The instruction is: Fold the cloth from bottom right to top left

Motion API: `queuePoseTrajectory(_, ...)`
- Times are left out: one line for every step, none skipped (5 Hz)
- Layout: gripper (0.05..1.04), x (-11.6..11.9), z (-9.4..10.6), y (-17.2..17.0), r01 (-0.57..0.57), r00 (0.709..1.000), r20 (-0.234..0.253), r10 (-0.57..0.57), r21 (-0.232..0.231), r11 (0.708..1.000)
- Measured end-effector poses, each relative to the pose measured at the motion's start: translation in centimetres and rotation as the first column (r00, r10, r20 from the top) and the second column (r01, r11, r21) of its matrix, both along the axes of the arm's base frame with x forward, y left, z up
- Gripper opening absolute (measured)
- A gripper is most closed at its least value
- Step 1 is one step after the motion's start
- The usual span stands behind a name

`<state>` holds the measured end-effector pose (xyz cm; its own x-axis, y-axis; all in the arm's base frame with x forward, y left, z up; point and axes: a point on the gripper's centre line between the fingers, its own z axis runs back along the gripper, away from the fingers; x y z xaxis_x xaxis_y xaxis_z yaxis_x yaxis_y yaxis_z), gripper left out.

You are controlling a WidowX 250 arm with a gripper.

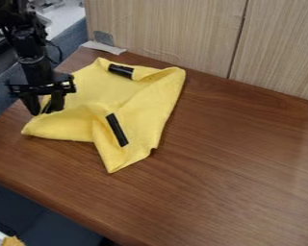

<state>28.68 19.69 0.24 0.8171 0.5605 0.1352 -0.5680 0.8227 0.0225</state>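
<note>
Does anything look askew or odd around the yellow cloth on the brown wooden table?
Yes. The yellow cloth lies rumpled and uneven, one pointed corner jutting toward the table's near edge. Two short black pieces on it also look odd; whether they are attached is unclear.

The yellow cloth (138, 108) lies on the brown wooden counter (237, 163), its left side at the gripper (43, 113) and most of it spreading to the right. It is rumpled and unevenly folded, with raised creases right of the gripper. One corner sits just below the gripper; another points toward the camera, lower and to the right.
</note>
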Motion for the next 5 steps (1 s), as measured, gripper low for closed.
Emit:
queuePoseTrajectory(0.272, 0.2, 0.0, 0.0, -0.005, 1.000, 0.004, 0.005, 0.012, 1.000)
queuePoseTrajectory(0.128, 0.1, 0.0, 0.1, -0.016, 1.000, 0.001, 0.016, 0.018, 1.000)
queuePoseTrajectory(0.085, 0.0, 0.0, 0.1, -0.031, 1.000, -0.002, 0.031, 0.006, 0.999)
queuePoseTrajectory(0.085, -0.4, 1.1, 0.7, -0.085, 0.996, -0.005, 0.085, -0.022, 0.996)
queuePoseTrajectory(0.085, 0.6, 4.0, 0.6, -0.105, 0.993, 0.044, 0.106, -0.027, 0.994)
